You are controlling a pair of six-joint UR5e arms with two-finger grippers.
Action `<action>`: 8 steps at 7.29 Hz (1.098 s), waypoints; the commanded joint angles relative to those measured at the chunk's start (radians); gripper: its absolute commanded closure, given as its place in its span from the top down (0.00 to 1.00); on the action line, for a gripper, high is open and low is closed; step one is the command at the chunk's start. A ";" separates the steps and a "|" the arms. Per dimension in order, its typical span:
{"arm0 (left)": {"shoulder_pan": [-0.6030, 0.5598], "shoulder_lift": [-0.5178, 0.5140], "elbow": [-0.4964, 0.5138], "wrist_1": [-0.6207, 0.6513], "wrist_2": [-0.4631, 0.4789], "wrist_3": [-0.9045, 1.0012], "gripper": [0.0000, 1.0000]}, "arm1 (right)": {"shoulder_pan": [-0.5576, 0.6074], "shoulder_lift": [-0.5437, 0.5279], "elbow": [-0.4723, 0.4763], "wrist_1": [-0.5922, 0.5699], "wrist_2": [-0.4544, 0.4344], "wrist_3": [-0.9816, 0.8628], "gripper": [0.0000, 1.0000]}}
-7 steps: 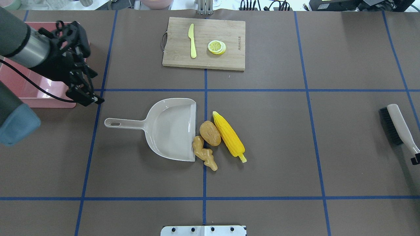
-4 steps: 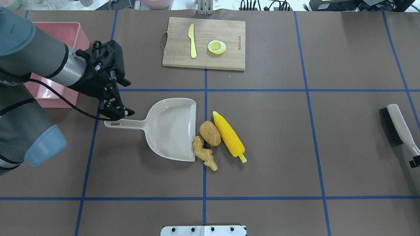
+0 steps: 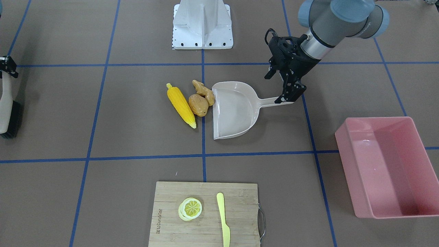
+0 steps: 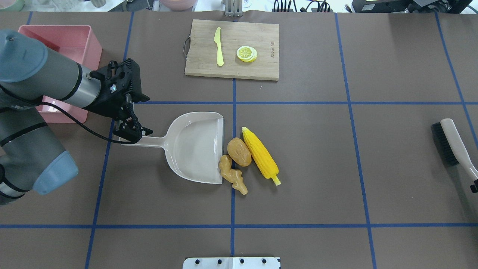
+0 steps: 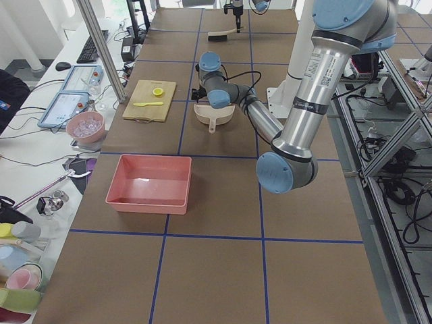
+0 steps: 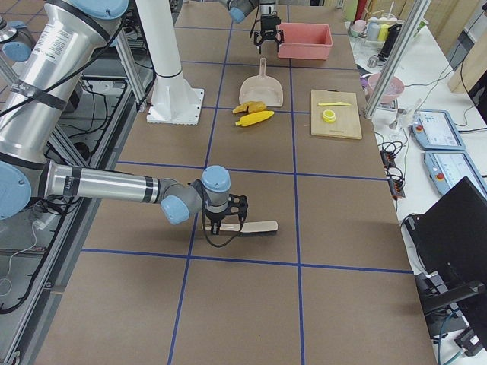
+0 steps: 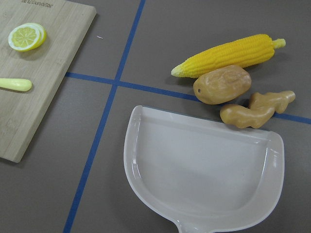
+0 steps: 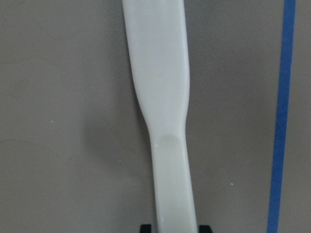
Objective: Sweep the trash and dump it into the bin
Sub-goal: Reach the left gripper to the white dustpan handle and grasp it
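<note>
Front view, left gripper [image 3: 287, 97]: its black fingers are well above the far end of the handle of the dustpan [image 3: 233, 109]. They are spread, not clamped.
Front view, trash: the corn cob [image 3: 181, 105], potato [image 3: 198, 104] and ginger root [image 3: 204, 91] lie on the table, huddled at the dustpan's open lip, with none inside it.
Front view, bin [image 3: 348, 164]: the pink tub stands on the table on the left arm's side, well apart from the dustpan.
Front view, cutting board [image 3: 205, 219]: it holds a lemon slice [image 3: 190, 208] and a yellow knife [image 3: 223, 219].
Overhead view, trash: the potato touches both the corn cob and the ginger root, and the ginger root touches the lip.
Overhead view, brush [image 4: 452, 142]: it lies flat near the table's right edge, with the right gripper [image 4: 474, 185] at its handle tip.
Left side view, left arm: the near arm reaches along the table to the dustpan, and the bin sits nearer the camera.
Right side view, right arm: the near arm is low over the table, with its gripper at the brush.
Left wrist view, dustpan: the pan fills the lower frame, with the three foods just past its lip.
Right wrist view, right gripper: two black fingertips [image 8: 145, 227] are either side of the white brush handle, not yet pinching it.
</note>
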 commanded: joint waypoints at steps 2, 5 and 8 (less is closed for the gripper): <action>-0.003 0.099 0.068 -0.210 -0.140 0.061 0.98 | 0.004 -0.005 0.005 0.002 0.011 -0.002 0.00; 0.008 0.100 0.212 -0.501 -0.137 -0.095 0.98 | 0.004 -0.006 0.073 -0.004 0.033 -0.004 0.00; 0.025 0.064 0.330 -0.729 -0.102 -0.235 0.98 | -0.040 0.033 0.194 -0.136 0.027 0.016 0.00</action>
